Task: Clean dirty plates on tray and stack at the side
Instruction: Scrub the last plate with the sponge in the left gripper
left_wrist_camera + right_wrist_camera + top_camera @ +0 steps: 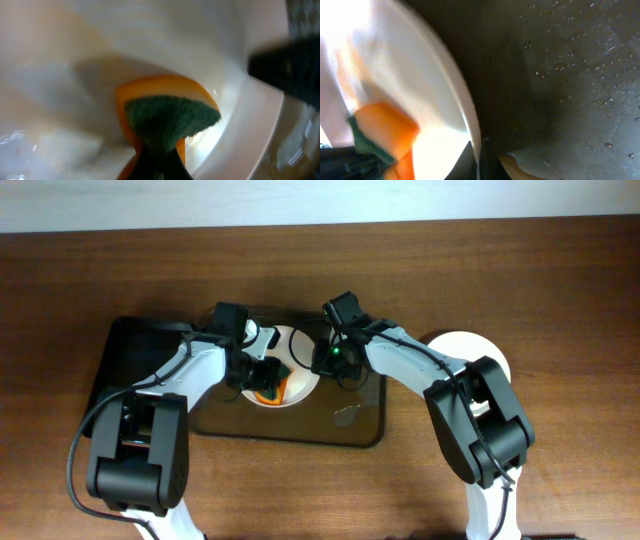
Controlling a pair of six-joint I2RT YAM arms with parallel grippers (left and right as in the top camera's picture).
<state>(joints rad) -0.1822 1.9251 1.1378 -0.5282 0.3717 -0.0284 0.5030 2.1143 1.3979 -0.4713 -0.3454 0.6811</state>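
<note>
A white plate (298,380) is held tilted over the smoky brown-grey tray (360,425). My right gripper (325,360) is shut on the plate's rim; the right wrist view shows the rim (470,120) pinched between its fingers (479,160). My left gripper (262,375) is shut on an orange sponge with a green scouring face (170,117) and presses it against the plate's inner surface (75,50). The sponge also shows in the right wrist view (382,132). A second white plate (470,355) lies on the table to the right of the tray.
A smaller glossy black tray (135,360) lies left of the brown-grey tray. A small puddle of water lies on the wet tray floor (580,75). The wooden table (560,280) stretches around.
</note>
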